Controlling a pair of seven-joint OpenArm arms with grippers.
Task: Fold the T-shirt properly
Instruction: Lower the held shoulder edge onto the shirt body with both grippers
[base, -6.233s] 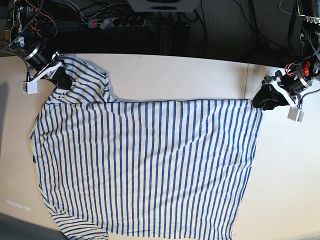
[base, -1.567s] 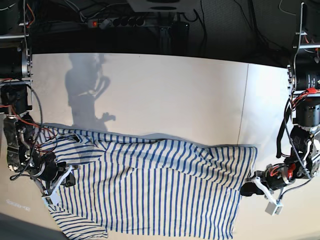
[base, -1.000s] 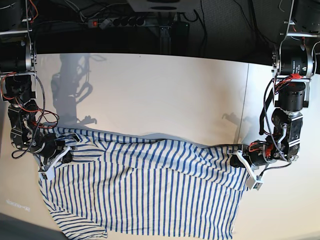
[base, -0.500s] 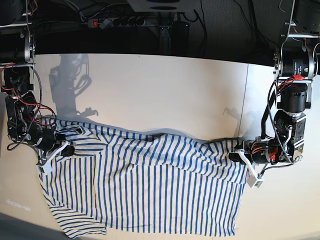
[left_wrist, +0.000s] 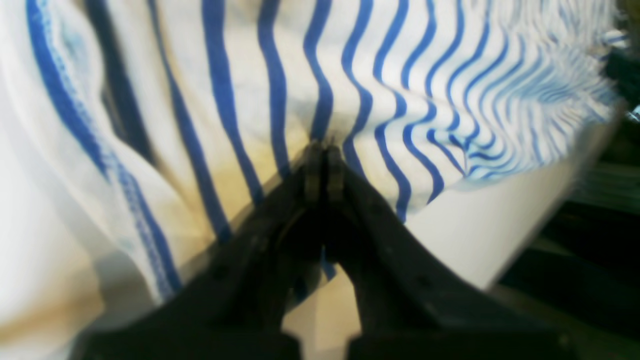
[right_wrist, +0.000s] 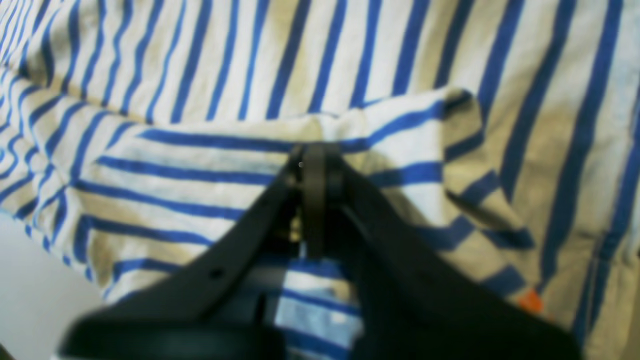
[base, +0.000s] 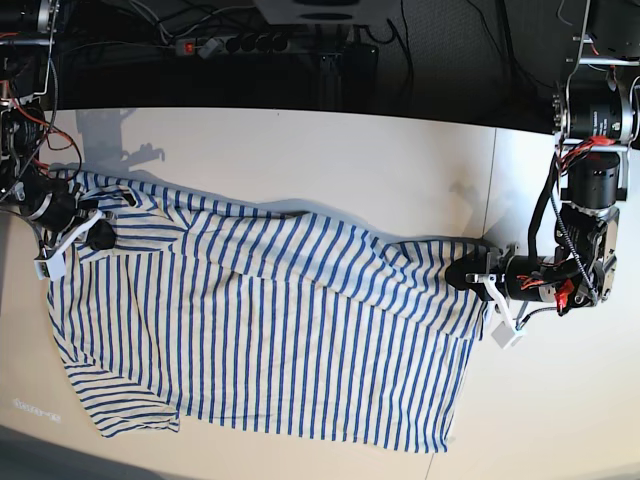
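The T-shirt (base: 270, 320), white with thin blue stripes, lies partly spread on the white table (base: 330, 160), its upper edge lifted and rumpled. My left gripper (base: 465, 273) at the base view's right is shut on the shirt's right edge; its wrist view shows the closed tips (left_wrist: 320, 150) pinching striped cloth (left_wrist: 400, 90). My right gripper (base: 100, 232) at the base view's left is shut on the shirt's upper left part near the sleeve; its wrist view shows the tips (right_wrist: 314, 152) pinching a folded cloth edge (right_wrist: 390, 125). The neck label is not visible.
A seam (base: 490, 200) runs down the table at the right. Cables and a power strip (base: 230, 45) lie in the dark area behind the table's far edge. One side of the shirt lies near the front edge.
Both grippers have moved away from the front edge, dragging the shirt's upper edge toward the back of the table. The right gripper moved further, so the upper edge now slants.
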